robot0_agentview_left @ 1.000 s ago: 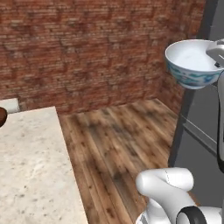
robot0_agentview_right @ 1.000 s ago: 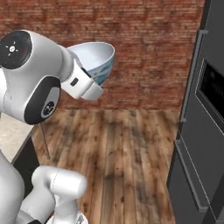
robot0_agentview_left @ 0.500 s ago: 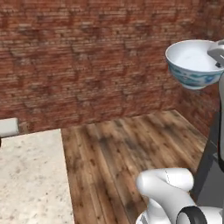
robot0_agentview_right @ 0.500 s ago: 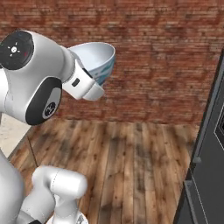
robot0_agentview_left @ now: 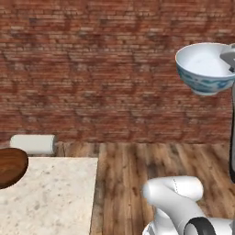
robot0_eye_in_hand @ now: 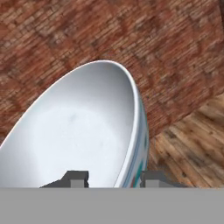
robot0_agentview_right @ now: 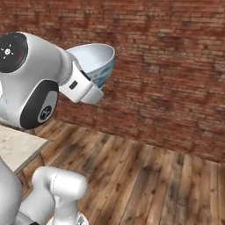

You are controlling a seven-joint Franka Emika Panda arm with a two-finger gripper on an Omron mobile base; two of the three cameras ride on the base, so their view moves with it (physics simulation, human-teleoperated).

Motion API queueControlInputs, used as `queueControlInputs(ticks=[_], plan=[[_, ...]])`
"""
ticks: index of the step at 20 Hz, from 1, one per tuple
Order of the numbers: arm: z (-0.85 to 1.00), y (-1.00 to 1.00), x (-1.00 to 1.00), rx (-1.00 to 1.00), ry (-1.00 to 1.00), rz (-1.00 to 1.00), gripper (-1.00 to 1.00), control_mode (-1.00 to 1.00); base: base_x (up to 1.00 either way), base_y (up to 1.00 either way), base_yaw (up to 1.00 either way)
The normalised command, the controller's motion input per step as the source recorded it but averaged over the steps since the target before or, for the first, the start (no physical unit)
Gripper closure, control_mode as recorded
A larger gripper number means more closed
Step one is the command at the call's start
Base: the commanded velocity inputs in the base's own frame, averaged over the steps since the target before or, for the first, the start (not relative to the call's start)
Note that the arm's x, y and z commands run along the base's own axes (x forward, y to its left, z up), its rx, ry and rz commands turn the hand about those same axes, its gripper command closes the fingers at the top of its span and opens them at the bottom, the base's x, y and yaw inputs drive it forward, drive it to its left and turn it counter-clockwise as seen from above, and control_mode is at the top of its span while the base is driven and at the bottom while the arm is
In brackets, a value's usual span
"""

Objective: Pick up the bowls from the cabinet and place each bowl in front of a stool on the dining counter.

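The gripper [robot0_eye_in_hand: 109, 178] pinches the rim of the white bowl [robot0_agentview_left: 204, 68], one finger inside and one outside, holding it high in the air before a brick wall. The brown wooden bowl [robot0_agentview_left: 11, 166] already sits on the speckled worktop [robot0_agentview_left: 55, 197]. To place it well, the robot should keep the white bowl level, reach the worktop, and lower it well apart from the brown one.

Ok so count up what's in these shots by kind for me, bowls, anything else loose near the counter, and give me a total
Bowls: 2, a white bowl with blue pattern held up in the gripper, and a dark-brown wooden bowl on the dining counter.
White cylindrical rolls: 1, the white roll past the counter's far edge; what it is I cannot tell.
Total: 3
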Motion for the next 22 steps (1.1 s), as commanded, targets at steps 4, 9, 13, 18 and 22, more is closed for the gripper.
queueControlInputs(ticks=[4,9,13,18,22], plan=[[0.0,0.0,0.0,0.0,0.0,0.0,1.0,1.0,1.0,-0.28,0.59],[0.0,0.0,0.0,0.0,0.0,0.0,1.0,1.0,1.0,-0.41,0.58],[0.0,0.0,0.0,0.0,0.0,0.0,1.0,1.0,1.0,-0.4,0.58],[0.0,0.0,0.0,0.0,0.0,0.0,1.0,1.0,1.0,-0.38,0.6],[0.0,0.0,0.0,0.0,0.0,0.0,1.0,1.0,1.0,-0.35,0.59]])
